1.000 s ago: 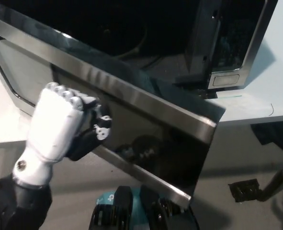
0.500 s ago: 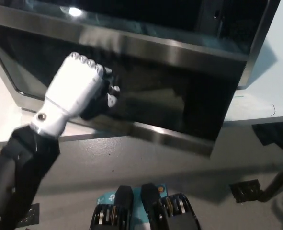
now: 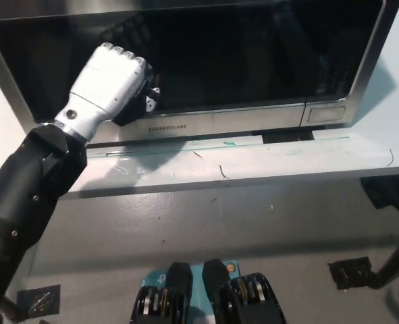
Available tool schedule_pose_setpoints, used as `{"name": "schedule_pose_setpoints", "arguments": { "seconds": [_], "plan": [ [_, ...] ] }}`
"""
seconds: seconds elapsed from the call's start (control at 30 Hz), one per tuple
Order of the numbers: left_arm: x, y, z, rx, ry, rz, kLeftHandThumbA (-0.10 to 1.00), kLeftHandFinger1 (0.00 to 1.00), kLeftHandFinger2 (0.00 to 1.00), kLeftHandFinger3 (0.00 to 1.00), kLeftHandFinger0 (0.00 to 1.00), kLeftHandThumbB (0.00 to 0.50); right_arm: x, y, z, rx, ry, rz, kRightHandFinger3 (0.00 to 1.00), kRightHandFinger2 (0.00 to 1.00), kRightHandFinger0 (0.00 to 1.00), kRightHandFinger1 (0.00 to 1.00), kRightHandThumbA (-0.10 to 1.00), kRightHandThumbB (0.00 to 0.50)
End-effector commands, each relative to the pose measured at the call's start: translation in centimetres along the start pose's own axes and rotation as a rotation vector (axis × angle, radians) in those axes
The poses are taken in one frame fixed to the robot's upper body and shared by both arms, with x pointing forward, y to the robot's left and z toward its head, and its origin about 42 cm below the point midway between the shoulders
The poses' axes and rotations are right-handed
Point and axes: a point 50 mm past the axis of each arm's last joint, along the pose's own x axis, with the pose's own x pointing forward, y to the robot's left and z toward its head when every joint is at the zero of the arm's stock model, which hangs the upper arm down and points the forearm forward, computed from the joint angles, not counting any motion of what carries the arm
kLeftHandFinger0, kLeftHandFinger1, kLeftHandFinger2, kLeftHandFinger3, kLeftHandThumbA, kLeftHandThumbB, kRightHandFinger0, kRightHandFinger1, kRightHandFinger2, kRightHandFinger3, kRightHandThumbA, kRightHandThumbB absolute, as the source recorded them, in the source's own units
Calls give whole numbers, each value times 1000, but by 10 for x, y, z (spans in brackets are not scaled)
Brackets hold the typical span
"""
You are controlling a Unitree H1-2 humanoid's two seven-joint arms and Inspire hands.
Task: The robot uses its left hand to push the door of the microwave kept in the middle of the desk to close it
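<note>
The microwave (image 3: 206,67) sits on the pale table (image 3: 253,165), a boxy steel-trimmed unit with a dark glossy glass door (image 3: 213,57) lying flush against its front, closed. A brushed metal strip runs below the glass, with a small rectangular button at its right end. The white left hand (image 3: 111,84), smooth hard plastic with black inner parts, presses against the door's lower left, fingers curled into a fist holding nothing. The table's front edge shows thin scratches.
</note>
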Motion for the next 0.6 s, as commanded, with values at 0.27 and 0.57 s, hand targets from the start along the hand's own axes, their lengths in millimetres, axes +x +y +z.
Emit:
{"name": "schedule_pose_setpoints", "arguments": {
  "seconds": [0.27, 0.57],
  "plan": [
    [7, 69, -14, 105, 42, 255, -21, 0, 129, 0, 0, 95, 5, -5, 21, 32, -77, 0, 1000, 1000, 1000, 1000, 325, 210],
    [-75, 86, 53, -2, -43, 418, -87, 0, 0, 0, 0, 108, 8, -4, 23, -15, -77, -1, 1000, 1000, 1000, 1000, 358, 206]
  ]
}}
